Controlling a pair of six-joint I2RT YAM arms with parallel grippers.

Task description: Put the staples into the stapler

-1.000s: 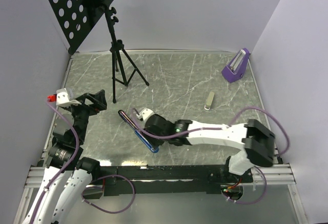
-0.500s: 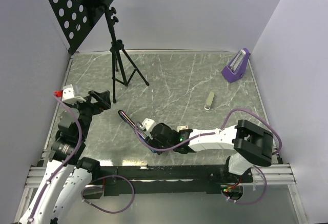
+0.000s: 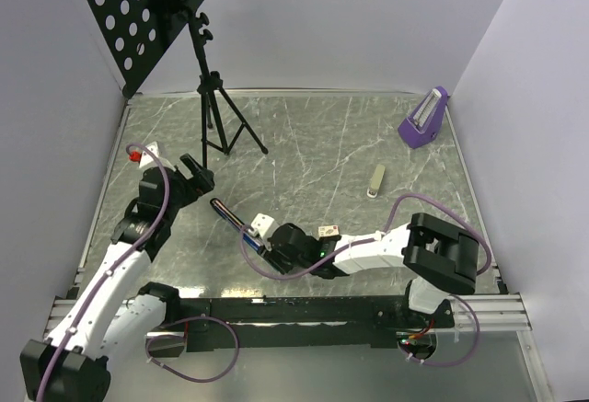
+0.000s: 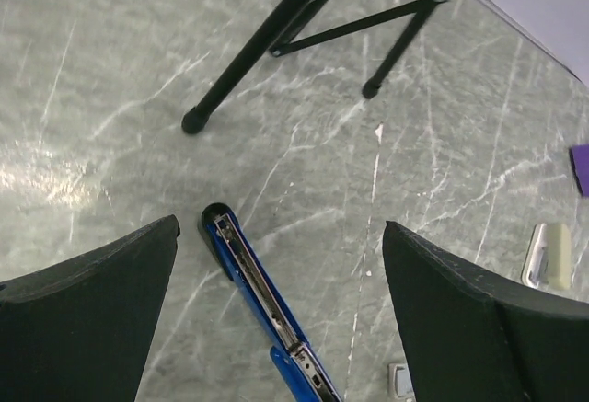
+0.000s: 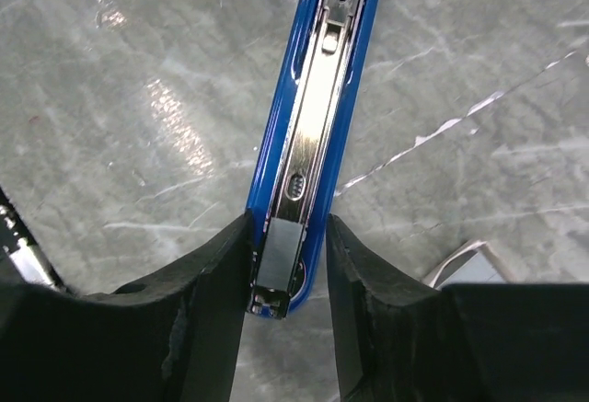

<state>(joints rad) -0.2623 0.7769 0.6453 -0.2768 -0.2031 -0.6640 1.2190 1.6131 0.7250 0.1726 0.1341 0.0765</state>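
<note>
Right wrist view: the right gripper was closing around one end of the blue stapler, which lay opened flat on the marble table. The left gripper hung above, jaws wide apart. The staples box lay a little apart, near the table's middle.

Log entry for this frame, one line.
right end effector: closing around stapler end | left end effector: open, above stapler | staple box: apart, untouched

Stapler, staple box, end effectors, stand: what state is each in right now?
Stapler, opened flat, magazine exposed.
Staple box, lying flat, nothing touching it.
Left end effector, open, above stapler.
Right end effector, closing on stapler's end.
Music stand, upright.
</note>
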